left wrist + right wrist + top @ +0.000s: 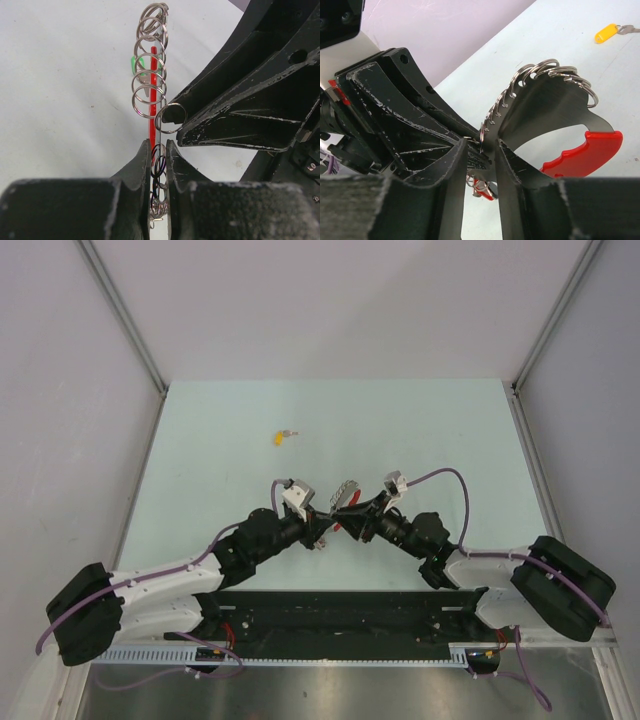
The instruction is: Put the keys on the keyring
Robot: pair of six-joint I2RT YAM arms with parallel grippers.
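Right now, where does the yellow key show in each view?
Top external: yellow key lies upper centre-left on the table.
Left wrist: not in it.
Right wrist: top right corner.
Shared landmark: the keyring, seen in all three views.

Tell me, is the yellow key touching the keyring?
Apart. The top external view shows the yellow key lying on the table, bare surface between it and the keyring.

Both my arms reach inward from the lower corners and meet at mid-frame — left claw (318, 531) and right claw (349, 521) tip to tip, the left jaws squeezed close together, the right jaws partly open.
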